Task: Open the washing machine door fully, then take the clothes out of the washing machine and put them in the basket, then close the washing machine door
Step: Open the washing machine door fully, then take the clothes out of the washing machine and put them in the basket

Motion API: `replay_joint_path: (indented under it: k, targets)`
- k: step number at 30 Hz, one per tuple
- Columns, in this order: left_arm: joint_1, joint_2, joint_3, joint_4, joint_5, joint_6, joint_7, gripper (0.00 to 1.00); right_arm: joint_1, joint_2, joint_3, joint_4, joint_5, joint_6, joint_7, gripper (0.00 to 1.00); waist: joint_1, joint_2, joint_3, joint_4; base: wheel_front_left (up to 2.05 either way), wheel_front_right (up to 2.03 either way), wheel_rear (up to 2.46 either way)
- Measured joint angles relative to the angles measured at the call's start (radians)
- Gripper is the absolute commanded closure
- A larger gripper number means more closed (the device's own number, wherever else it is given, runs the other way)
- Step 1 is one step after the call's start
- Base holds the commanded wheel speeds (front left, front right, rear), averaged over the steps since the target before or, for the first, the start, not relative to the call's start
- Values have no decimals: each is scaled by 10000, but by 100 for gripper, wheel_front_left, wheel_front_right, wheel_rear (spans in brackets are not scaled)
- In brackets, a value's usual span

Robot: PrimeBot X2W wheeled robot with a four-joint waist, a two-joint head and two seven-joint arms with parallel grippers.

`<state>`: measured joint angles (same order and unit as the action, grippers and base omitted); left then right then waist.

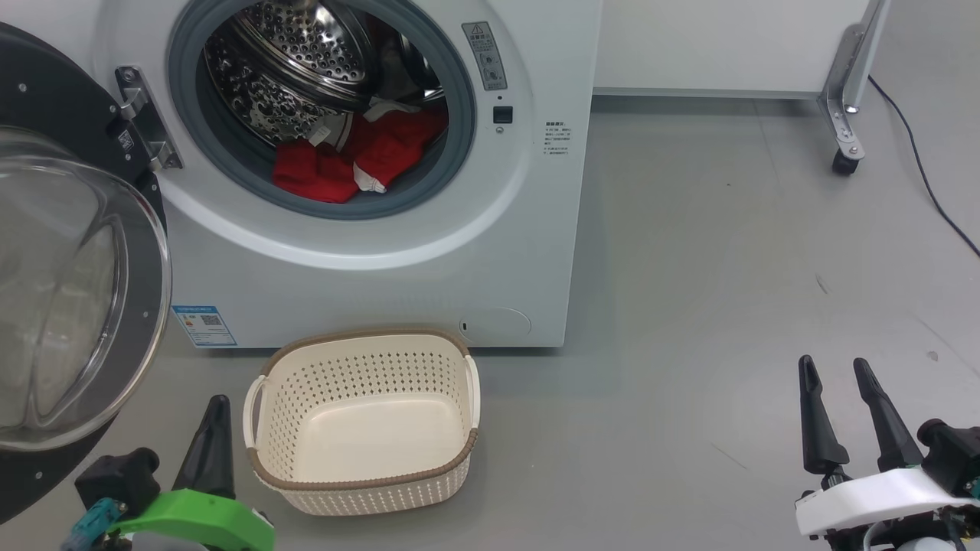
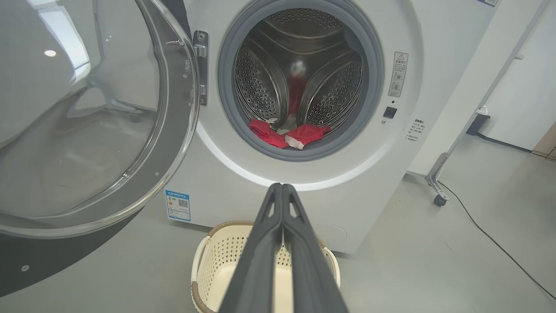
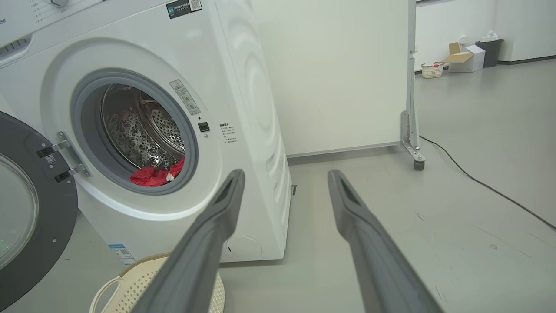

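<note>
- The head view takes in both arms at once. The left gripper [image 1: 219, 405] has its two dark fingers pressed together with nothing between them. The right gripper [image 1: 833, 363] has its fingers spread apart and bare.
- The head view also looks down onto the bare cream floor of the basket [image 1: 367, 338]. The basket stands just beside the left gripper on its right-hand side, and well apart from the right gripper, off to that gripper's left.
- The left wrist view looks straight into the steel drum of the washing machine [image 2: 347, 191], where a red blur reflects on the back wall. The clothes [image 2: 286, 134] lie at the drum's front lip against the grey gasket, ahead of and above the closed fingertips and apart from them. The basket's rim sits under the finger shafts.
- In the same view the washing machine door [image 2: 87, 130] is swung wide on its hinge. It stands just left of the left gripper, with its glass bowl facing the camera.
- The right wrist view shows the machine's side panel and control strip, a wheeled stand [image 3: 412, 143], a floor cable [image 3: 478, 182] and far-off boxes [image 3: 464, 56]. From the right gripper, the clothes lie ahead and well to the left, past the left fingertip.
</note>
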<state>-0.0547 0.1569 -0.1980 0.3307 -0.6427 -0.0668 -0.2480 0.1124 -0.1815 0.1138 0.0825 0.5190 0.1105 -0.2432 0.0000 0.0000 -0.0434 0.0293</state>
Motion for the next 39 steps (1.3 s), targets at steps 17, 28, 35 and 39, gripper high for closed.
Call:
replay_joint_path:
  k: [17,28,35,39]
  targets:
    - [398,-54,-211,-688,360,-92,-10,0,156,0,-56,-232,-17,0,-2,0,0,0,149,-133,0,0,0]
    - [470,-48,-228,-813,581,-96,-10,0,166,0,-56,-267,-98,0,-2,0,0,0,188,-170,0,0,0]
    - [510,-50,-184,-882,656,-92,-10,0,187,0,-54,-267,-111,0,-2,0,0,0,183,-179,0,0,0]
    - [545,-52,-127,-955,729,-90,-10,0,188,0,-54,-267,-123,0,-2,0,0,0,174,-183,0,0,0]
